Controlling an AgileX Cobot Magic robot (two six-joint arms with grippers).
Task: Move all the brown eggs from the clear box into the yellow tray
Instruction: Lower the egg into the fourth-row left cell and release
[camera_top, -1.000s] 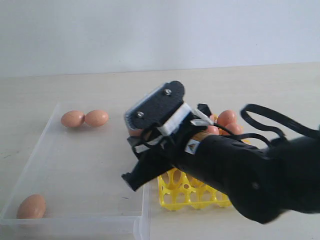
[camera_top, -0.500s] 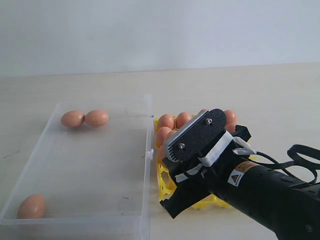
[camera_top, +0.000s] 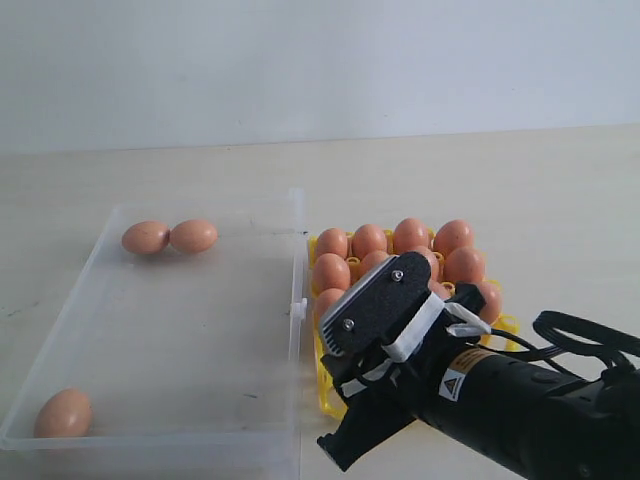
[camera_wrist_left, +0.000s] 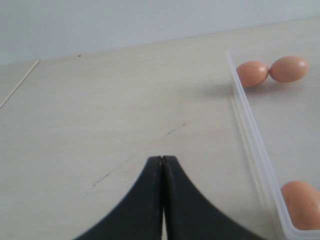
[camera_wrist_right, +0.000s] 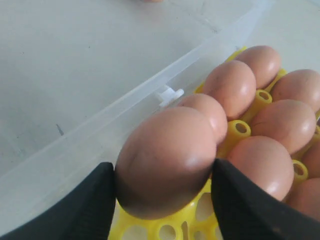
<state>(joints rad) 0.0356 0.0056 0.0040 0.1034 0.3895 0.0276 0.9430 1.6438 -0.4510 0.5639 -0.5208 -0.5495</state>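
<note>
My right gripper (camera_wrist_right: 162, 202), clamped on a brown egg (camera_wrist_right: 167, 160), has dropped from the clear box (camera_top: 296, 250) rim to the yellow tray (camera_top: 324, 385), lower centre; my left gripper (camera_wrist_left: 162, 195) sits fully closed.

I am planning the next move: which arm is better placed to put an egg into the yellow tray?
Right. The right tool holds a brown egg over the yellow tray. The left tool is shut and empty, over the table outside the clear box.

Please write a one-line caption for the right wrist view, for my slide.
The right gripper holds a brown egg over the yellow tray, next to seated eggs and the clear box.
</note>
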